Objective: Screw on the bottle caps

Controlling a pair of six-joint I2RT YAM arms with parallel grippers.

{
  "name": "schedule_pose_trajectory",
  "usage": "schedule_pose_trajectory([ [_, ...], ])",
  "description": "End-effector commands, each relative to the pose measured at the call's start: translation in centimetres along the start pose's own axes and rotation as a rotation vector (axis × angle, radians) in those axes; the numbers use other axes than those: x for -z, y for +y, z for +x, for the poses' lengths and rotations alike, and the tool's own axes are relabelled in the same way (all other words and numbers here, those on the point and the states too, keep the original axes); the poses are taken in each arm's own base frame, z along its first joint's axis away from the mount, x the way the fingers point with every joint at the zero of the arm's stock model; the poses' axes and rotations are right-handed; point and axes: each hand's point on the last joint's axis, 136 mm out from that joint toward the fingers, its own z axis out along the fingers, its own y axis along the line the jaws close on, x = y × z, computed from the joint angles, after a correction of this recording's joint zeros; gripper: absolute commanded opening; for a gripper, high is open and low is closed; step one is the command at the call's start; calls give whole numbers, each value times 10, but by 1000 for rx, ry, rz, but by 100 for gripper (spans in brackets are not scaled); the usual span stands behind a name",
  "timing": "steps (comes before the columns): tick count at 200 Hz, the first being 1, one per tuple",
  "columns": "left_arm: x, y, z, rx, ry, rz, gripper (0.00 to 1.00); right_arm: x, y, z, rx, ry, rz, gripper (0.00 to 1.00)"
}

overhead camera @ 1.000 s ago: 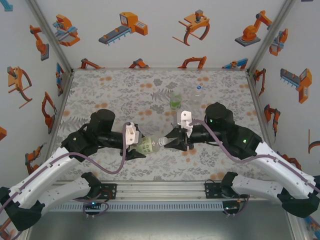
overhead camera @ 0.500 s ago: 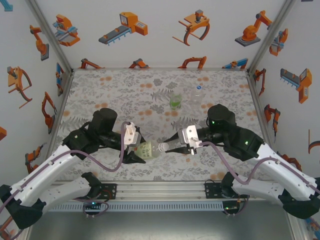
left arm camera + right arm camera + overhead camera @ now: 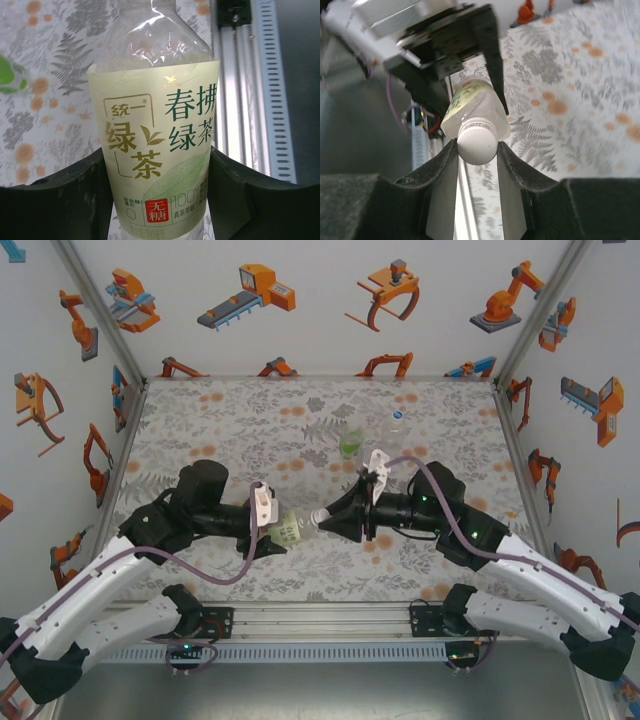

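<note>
Left gripper (image 3: 278, 536) is clamped across the pale-labelled bottle (image 3: 155, 140), which is held sideways above the table (image 3: 220, 430), neck pointing right. The white cap (image 3: 476, 142) on that neck is pinched by the right gripper (image 3: 328, 518). A green-labelled bottle (image 3: 350, 443) and a clear bottle (image 3: 396, 430) are seen upright farther back.

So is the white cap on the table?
No, the right hand pinches the white cap on the mouth of the tea bottle.

Your table (image 3: 220, 420), in grey fern and orange flower print, carries two upright bottles at far centre: green-label bottle (image 3: 350, 443) just beside clear bottle (image 3: 396, 430).
</note>
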Motion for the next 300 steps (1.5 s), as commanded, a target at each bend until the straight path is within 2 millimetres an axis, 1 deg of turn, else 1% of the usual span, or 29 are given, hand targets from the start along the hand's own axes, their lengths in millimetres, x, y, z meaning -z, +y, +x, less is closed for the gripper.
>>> schedule_pose_trajectory([
  [1,1,23,-27,-56,-85,-112,0,-10,-52,4,-482,-50,280,0],
  [2,1,24,-26,-55,-82,-117,0,-10,-55,5,-516,-44,297,0],
  [6,1,27,-26,-55,-78,-132,0,-11,-57,8,-554,-34,317,0],
  [14,1,32,-26,-54,-72,-154,0,-12,-66,15,-687,-16,383,0],
  [27,1,37,-26,-57,-68,-180,0,-15,-73,26,-850,-1,436,0],
  [36,1,41,-27,-60,-68,-195,0,-18,-74,29,-928,-13,437,0],
  [44,1,43,-27,-61,-66,-206,0,-22,-73,25,-948,-32,415,1],
  [53,0,43,-26,-63,-63,-208,0,-22,-73,21,-948,-47,409,6],
  [65,1,42,-26,-69,-58,-201,0,-18,-74,17,-939,-50,429,13],
  [80,0,39,-22,-70,-40,-183,0,-9,-74,7,-862,-72,443,21],
  [88,0,37,-20,-70,-31,-175,0,-2,-74,1,-807,-82,452,30],
  [100,1,34,-18,-73,-23,-162,0,8,-73,-6,-731,-99,464,46],
  [110,1,30,-17,-75,-19,-145,0,15,-70,-16,-642,-114,457,57],
  [117,1,28,-17,-75,-19,-133,0,19,-65,-22,-573,-115,443,63],
  [123,1,25,-17,-74,-20,-118,0,22,-61,-27,-508,-108,428,65],
  [146,1,13,-19,-70,-29,-46,0,28,-40,-38,-275,-48,349,64],
  [172,-1,-5,-22,-57,-37,70,0,28,-9,-37,-7,16,184,63],
  [189,-2,-16,-21,-47,-35,150,0,28,18,-30,202,56,25,59],
  [200,-2,-23,-22,-43,-35,198,0,29,35,-21,341,96,-83,58],
  [211,-1,-30,-22,-40,-40,248,0,32,46,-15,460,130,-161,58],
  [223,0,-37,-24,-31,-49,291,0,35,56,-10,548,157,-234,59],
  [247,2,-45,-28,-15,-67,350,0,39,68,-4,646,177,-334,60],
  [260,2,-46,-29,-10,-73,360,0,37,70,-5,652,174,-352,59],
  [300,0,-45,-29,0,-71,360,0,34,76,-3,641,161,-399,54],
])
